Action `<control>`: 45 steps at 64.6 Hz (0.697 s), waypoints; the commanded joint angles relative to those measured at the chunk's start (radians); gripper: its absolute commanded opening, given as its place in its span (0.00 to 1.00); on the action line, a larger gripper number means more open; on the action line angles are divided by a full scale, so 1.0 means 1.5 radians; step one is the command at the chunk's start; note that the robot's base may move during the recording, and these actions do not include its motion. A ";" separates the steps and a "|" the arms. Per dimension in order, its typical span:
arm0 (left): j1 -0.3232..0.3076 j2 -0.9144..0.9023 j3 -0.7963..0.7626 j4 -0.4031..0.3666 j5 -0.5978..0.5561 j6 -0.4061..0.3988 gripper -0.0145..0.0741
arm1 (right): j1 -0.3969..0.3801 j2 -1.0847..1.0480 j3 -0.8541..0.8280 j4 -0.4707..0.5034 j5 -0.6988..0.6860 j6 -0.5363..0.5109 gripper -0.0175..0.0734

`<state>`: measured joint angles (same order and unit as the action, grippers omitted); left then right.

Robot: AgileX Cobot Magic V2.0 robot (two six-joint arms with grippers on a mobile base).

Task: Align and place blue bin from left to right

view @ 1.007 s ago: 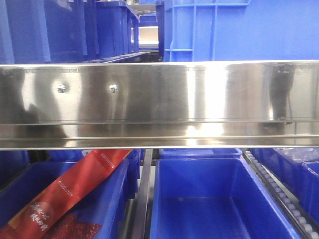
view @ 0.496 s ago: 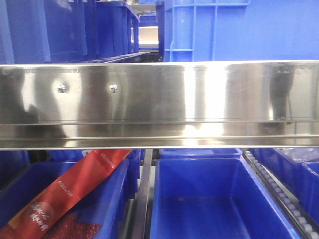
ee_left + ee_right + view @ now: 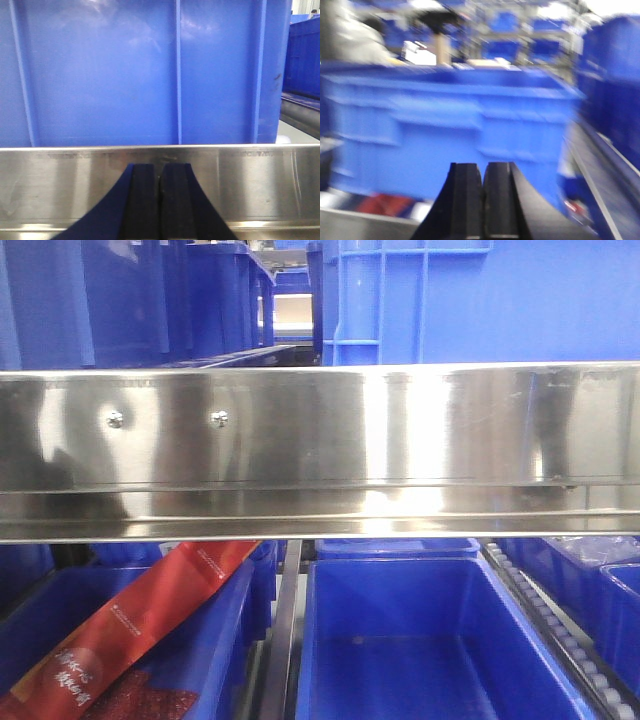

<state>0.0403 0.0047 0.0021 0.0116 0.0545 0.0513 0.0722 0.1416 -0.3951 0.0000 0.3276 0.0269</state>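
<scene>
Stainless shelf rail [image 3: 320, 450] spans the front view, with blue crates stacked above and below it. Left claw [image 3: 160, 200] is clenched, fingers pressed together, empty; the blue bin [image 3: 145, 75] stands directly ahead of it, just beyond the rail, its ribbed wall filling the view. Right claw [image 3: 484, 200] is likewise clenched and empty, facing another blurred blue crate [image 3: 445, 135] ahead.

the blue bin [image 3: 480, 300] sits behind the steel rail [image 3: 320, 450], right of centre.
</scene>
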 commanded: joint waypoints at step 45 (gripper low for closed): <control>0.001 -0.003 -0.001 -0.003 -0.013 0.001 0.04 | -0.146 -0.094 0.263 0.067 -0.174 -0.072 0.01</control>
<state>0.0403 0.0047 0.0021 0.0116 0.0545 0.0520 -0.1537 0.0044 -0.0024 0.1116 0.1084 -0.0715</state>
